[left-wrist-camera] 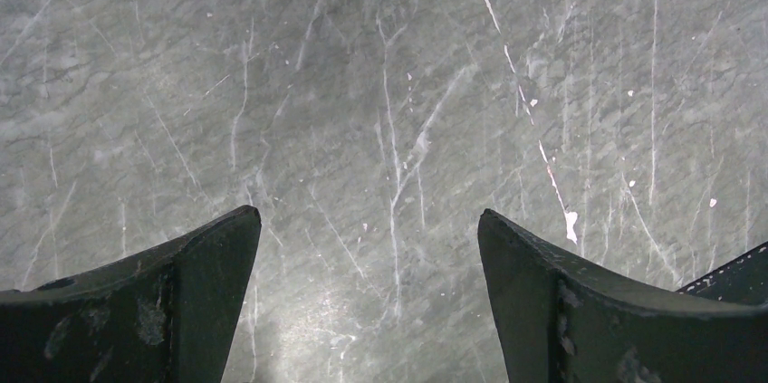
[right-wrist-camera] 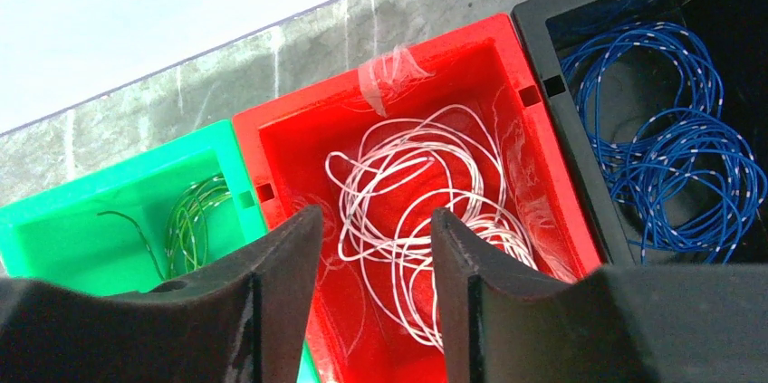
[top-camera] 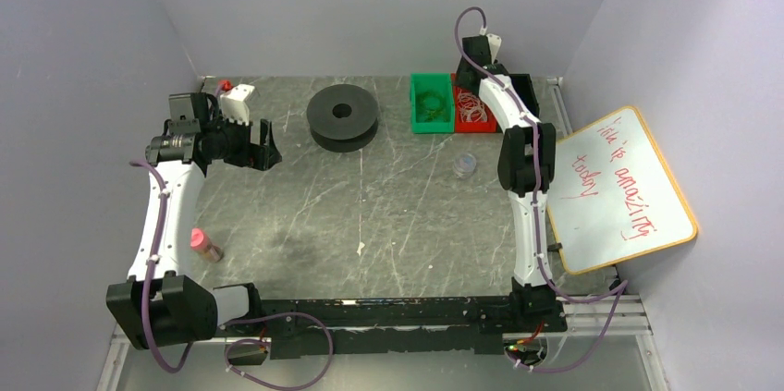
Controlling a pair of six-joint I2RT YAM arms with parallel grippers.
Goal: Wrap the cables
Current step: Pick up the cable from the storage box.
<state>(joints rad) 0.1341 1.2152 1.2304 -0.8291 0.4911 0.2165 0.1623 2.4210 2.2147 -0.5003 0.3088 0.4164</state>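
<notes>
The cables (right-wrist-camera: 426, 188), a loose tangle of hair-thin whitish wire, lie in the red bin (right-wrist-camera: 308, 93), between a green bin (right-wrist-camera: 109, 175) and a black bin (right-wrist-camera: 584, 170). They look feather-light, springy and slippery, and likely to uncoil or snag, so pinching several bunched loops together should hold best. The right gripper (right-wrist-camera: 376, 220) hovers above them, jaws partly apart and empty. The left gripper (left-wrist-camera: 367, 215) stands wide open over the table (left-wrist-camera: 380, 84).
</notes>
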